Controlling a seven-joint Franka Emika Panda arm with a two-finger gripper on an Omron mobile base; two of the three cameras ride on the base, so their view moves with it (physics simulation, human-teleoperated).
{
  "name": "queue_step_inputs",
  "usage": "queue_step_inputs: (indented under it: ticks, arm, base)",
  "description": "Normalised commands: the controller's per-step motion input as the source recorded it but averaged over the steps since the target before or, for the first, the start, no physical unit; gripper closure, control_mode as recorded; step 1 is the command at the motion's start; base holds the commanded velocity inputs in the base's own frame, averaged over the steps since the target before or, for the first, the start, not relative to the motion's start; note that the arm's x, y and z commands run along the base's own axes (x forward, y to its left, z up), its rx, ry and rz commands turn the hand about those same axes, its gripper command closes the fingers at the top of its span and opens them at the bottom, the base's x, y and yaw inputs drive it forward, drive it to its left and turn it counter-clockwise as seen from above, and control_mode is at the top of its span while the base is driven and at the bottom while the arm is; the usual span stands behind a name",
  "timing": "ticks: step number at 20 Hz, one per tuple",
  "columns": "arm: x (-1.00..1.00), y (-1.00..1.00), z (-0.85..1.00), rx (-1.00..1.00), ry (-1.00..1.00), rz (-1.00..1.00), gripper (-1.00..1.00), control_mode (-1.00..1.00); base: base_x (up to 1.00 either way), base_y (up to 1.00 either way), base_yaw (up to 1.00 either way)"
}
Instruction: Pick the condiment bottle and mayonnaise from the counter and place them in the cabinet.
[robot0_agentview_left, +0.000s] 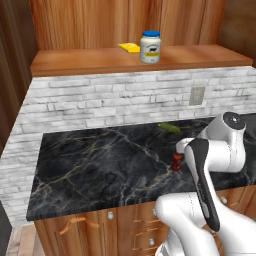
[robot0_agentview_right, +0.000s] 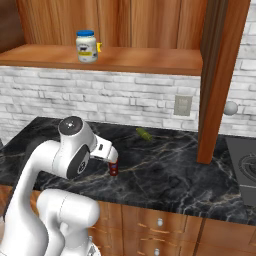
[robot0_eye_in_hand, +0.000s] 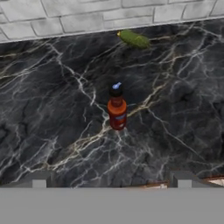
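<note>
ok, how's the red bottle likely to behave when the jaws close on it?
The bottle stands upright, slim with a narrow base, so a sideways nudge would probably tip it. It looks round, so it may roll once down. It looks rigid, likely light for its size.

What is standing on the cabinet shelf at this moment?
The mayonnaise stands upright on the cabinet shelf. A flat yellow thing lies just behind it, partly covered by the jar in the right base view. I cannot tell what it is.
</note>
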Motion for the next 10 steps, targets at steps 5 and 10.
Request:
queue_step_inputs:
  ticks: [5,10]
  arm:
    - [0.15,-0.02,-0.21,0.0,0.0,0.0,-1.0,-1.0]
    - [0.17,-0.01,-0.19,0.0,0.0,0.0,-1.0,-1.0]
  base:
    - [0.0,0.0,0.0]
    - [0.0,0.0,0.0]
